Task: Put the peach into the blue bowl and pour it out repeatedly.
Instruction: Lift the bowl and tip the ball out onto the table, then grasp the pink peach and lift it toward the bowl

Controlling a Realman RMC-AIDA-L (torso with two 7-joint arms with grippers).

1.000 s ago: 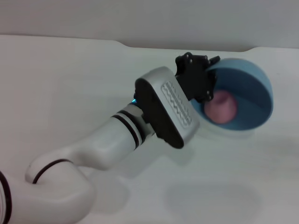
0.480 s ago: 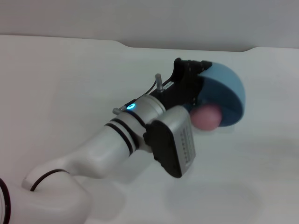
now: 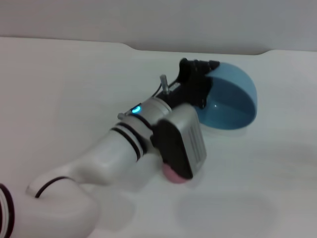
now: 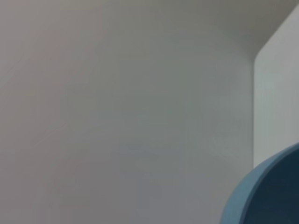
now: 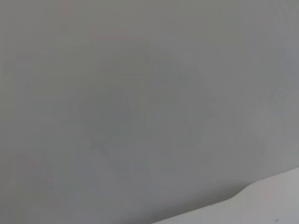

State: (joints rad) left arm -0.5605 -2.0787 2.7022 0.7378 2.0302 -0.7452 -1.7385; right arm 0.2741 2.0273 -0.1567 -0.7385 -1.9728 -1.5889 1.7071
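White counter fills my feed, nothing else on it besides task stuff. No brand, label or writing readable anywhere that I can spot. Left arm reaches across from lower left, left pincer clamped on near rim of blue bowl, bowl tipped on its side, opening toward me, nothing inside. Left wrist cam catches only slice of bowl. Peach out on counter, peeking from under wrist housing, well apart from bowl. Right pincer not on any feed.
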